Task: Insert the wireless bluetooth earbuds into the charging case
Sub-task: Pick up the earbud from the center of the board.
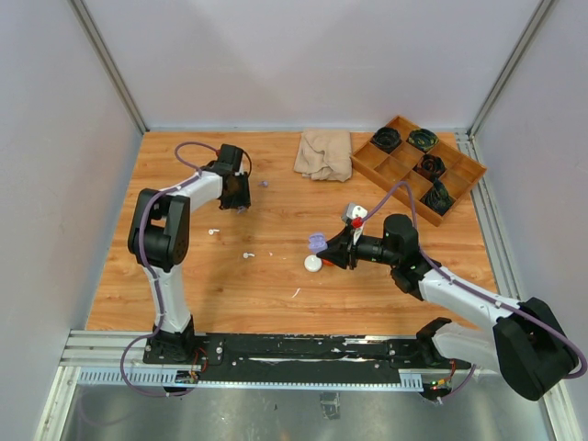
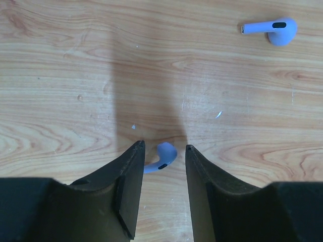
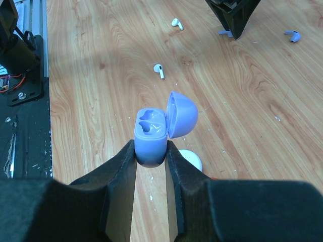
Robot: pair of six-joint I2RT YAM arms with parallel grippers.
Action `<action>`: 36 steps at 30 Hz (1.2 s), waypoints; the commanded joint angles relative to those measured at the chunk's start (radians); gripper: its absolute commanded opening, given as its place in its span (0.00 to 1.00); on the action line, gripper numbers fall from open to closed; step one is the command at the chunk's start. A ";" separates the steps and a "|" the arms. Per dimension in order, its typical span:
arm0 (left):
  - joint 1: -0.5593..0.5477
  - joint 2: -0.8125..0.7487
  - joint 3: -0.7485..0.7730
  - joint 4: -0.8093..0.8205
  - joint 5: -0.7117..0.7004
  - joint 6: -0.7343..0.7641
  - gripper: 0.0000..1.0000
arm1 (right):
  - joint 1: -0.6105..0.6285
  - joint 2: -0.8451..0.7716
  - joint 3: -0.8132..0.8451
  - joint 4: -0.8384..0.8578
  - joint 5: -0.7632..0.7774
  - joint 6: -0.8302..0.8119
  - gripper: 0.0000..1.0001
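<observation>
right claw (image 3: 151, 146) clamped on purple charging case (image 3: 150, 135) | lid open, both sockets empty | left claw (image 2: 164, 145) parted astride purple earbud (image 2: 164, 154) lying on desk (image 2: 75, 75)

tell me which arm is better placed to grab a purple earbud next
Left. The left pincer straddles a purple earbud, jaws open either side. The right pincer is shut on the open case, so it is busy.
</observation>
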 commanded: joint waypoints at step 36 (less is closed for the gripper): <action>-0.075 0.124 0.155 -0.214 -0.061 0.149 0.36 | 0.012 0.006 0.038 -0.009 -0.028 -0.009 0.01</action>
